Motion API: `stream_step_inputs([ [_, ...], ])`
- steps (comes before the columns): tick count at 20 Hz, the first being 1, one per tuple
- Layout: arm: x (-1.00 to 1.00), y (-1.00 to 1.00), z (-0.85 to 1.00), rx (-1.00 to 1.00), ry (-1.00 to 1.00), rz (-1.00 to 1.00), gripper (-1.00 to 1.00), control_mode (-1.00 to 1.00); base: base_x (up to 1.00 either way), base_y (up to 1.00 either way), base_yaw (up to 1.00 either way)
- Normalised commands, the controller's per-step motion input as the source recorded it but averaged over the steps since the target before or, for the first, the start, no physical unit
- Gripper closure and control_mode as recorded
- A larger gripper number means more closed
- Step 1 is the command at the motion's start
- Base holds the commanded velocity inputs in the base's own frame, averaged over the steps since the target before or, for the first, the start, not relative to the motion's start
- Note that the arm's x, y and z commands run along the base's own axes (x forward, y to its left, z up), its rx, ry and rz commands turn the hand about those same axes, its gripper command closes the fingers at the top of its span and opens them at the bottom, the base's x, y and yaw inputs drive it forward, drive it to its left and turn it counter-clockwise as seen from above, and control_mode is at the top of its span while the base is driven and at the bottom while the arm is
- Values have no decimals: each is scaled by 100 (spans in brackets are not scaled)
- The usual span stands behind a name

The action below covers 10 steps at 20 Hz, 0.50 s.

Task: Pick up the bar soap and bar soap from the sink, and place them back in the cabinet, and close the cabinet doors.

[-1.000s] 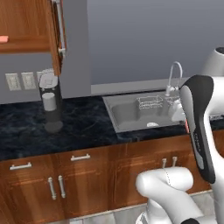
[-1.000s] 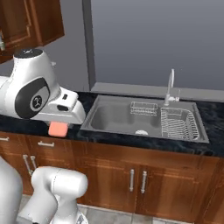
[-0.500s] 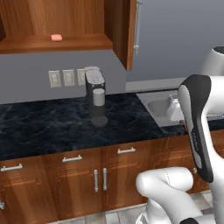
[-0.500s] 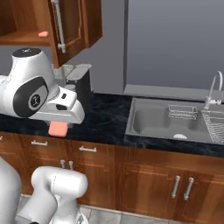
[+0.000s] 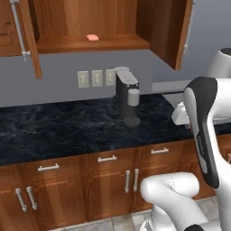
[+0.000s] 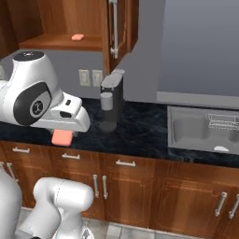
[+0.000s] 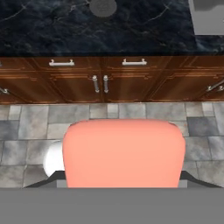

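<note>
Pink, flat bar soap (image 7: 124, 153) pinched, apparently, in end effector (image 6: 62, 137) in front of dark counter (image 5: 67, 131); another on open cabinet (image 5: 90, 22) shelf.

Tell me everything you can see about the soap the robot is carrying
The carried bar soap is a flat, smooth salmon-pink bar with rounded corners and no markings. In the hand view it is large and close, with floor tiles and low cabinets beyond it. In the right base view it hangs under the gripper, in front of the counter edge. The fingers are hidden, so the grip itself cannot be seen.
</note>
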Motion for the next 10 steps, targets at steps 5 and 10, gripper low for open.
stream_step_inputs([
  [5,0,0,0,0,0,0,100,100,5,63,0],
  [10,0,0,0,0,0,0,100,100,17,54,0],
])
